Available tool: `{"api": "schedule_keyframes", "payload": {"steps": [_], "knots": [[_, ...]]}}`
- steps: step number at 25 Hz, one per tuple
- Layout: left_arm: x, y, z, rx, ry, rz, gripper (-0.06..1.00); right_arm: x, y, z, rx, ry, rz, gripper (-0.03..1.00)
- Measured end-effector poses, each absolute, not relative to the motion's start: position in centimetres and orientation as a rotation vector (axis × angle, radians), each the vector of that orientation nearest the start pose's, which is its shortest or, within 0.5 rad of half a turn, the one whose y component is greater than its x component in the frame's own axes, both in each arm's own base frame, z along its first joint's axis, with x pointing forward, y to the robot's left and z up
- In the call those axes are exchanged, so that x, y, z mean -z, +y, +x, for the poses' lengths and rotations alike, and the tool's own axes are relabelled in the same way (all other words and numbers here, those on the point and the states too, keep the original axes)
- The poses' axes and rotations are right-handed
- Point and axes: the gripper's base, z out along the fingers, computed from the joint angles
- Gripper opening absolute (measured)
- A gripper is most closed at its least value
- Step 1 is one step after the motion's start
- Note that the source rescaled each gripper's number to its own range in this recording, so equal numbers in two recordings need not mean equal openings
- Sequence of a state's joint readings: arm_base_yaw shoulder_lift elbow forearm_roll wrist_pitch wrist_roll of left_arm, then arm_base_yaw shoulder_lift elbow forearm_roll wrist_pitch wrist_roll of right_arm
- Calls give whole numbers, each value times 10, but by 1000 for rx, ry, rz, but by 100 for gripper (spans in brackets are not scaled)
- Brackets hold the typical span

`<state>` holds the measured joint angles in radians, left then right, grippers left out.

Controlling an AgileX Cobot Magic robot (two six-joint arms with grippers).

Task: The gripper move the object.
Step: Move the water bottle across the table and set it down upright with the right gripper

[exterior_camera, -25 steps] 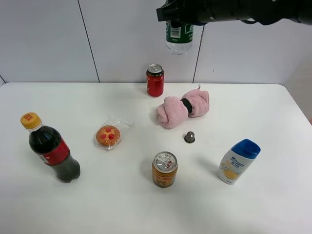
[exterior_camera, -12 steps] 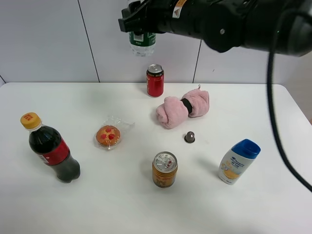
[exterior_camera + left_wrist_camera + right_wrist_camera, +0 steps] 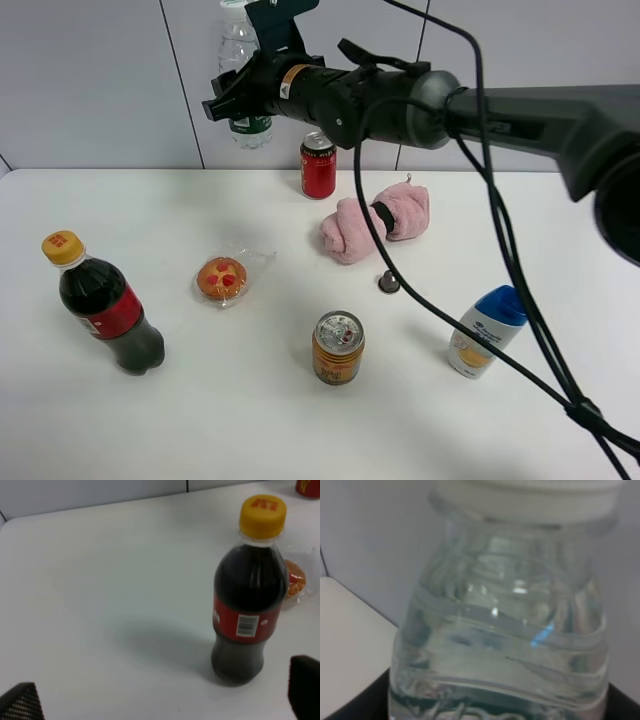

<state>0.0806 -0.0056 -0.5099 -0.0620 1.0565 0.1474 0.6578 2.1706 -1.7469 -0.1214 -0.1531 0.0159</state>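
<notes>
The small clear water bottle (image 3: 243,70) with a green label hangs upright in the air at the back, above and left of the red can. My right gripper (image 3: 247,98) reaches across from the right and is shut on the bottle's lower body. In the right wrist view the bottle (image 3: 505,625) fills the frame, with its white cap (image 3: 525,495) at the top. My left gripper (image 3: 162,699) is open and empty, high over the table near the cola bottle (image 3: 248,595). It is out of the exterior view.
On the white table (image 3: 560,420) stand the cola bottle (image 3: 100,305) at the left, a red can (image 3: 318,166), a pink towel (image 3: 375,225), a wrapped pastry (image 3: 222,279), an orange can (image 3: 338,347), a small dark cap (image 3: 389,282) and a shampoo bottle (image 3: 487,331).
My right arm has carried the water bottle leftward through the air, from above the red can's right to its left. Nothing on the table has moved.
</notes>
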Motion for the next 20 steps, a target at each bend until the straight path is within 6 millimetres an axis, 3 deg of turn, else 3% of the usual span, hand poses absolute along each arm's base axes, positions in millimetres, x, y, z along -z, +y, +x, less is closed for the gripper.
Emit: {"api": "schedule_keyframes", "payload": {"steps": [4,10,20], "knots": [[-280,-5,-6,-70,2022,71,100,-227,336,430,-414,1664,-683,3],[-280,-5,-6,-70,2022,71,100,-180,342,438,-396,1733,-721,3],[-280,-5,-6,-70,2022,71,100,-133,349,441,-394,1681,-783,3]]}}
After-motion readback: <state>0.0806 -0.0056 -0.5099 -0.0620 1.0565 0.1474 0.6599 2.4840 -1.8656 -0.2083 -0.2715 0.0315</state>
